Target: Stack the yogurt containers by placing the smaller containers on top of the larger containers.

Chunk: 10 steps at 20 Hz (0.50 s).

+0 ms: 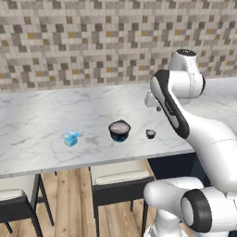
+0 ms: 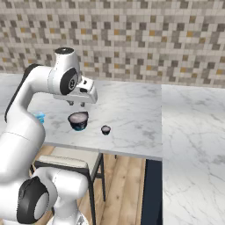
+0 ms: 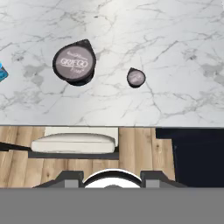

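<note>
On the marble counter (image 1: 41,115) the tiny dark cup (image 1: 150,134) sits just right of the wide tub (image 1: 119,130), blue box (image 1: 70,138) well left; my gripper (image 2: 76,103) hangs above and behind them holding nothing, jaw spacing I cannot tell.

Light-blue boxy container (image 3: 1,72) cut off by the hand view's left edge, a corner showing; in the right base view mostly hidden behind the arm (image 2: 40,117). Tiny dark cup (image 1: 150,134) too small to read any label. Hand (image 2: 76,103) fingers partly hidden under its body (opening unclear).
</note>
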Tool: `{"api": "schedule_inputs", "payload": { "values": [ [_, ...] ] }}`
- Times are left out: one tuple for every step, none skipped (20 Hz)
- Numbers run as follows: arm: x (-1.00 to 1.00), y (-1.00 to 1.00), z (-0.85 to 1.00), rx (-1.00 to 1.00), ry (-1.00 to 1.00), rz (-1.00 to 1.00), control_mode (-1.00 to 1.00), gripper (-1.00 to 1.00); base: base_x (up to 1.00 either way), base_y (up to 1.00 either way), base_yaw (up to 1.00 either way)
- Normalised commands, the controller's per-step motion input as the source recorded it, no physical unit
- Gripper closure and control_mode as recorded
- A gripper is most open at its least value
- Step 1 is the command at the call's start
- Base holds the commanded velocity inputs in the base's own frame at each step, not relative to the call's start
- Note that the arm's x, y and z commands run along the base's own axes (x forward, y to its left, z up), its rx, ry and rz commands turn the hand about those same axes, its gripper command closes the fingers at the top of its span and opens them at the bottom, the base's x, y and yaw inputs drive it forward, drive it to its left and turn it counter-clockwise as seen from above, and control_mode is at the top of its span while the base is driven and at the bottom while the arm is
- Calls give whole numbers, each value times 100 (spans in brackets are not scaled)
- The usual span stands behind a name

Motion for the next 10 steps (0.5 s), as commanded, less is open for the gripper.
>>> {"api": "schedule_inputs", "payload": {
  "values": [
    [-4, 0, 0, 0, 0, 0, -100, -100, 0, 0, 0],
    [-5, 0, 0, 0, 0, 0, -100, -100, 0, 0, 0],
    [0, 3, 0, 0, 0, 0, -100, -100, 0, 0, 0],
    [-2, 15, 0, 0, 0, 0, -100, -100, 0, 0, 0],
    [-5, 21, 0, -1, 0, 0, -100, -100, 0, 0, 0],
    [-5, 24, 0, -1, 0, 0, -100, -100, 0, 0, 0],
    [-6, 27, 0, -1, 0, 0, -100, -100, 0, 0, 0],
    [-6, 29, 0, -1, 0, 0, -100, -100, 0, 0, 0],
    [-7, 34, 0, -1, 0, 0, -100, -100, 0, 0, 0],
    [-7, 35, 0, -1, 0, 0, -100, -100, 0, 0, 0]
  ]
}}
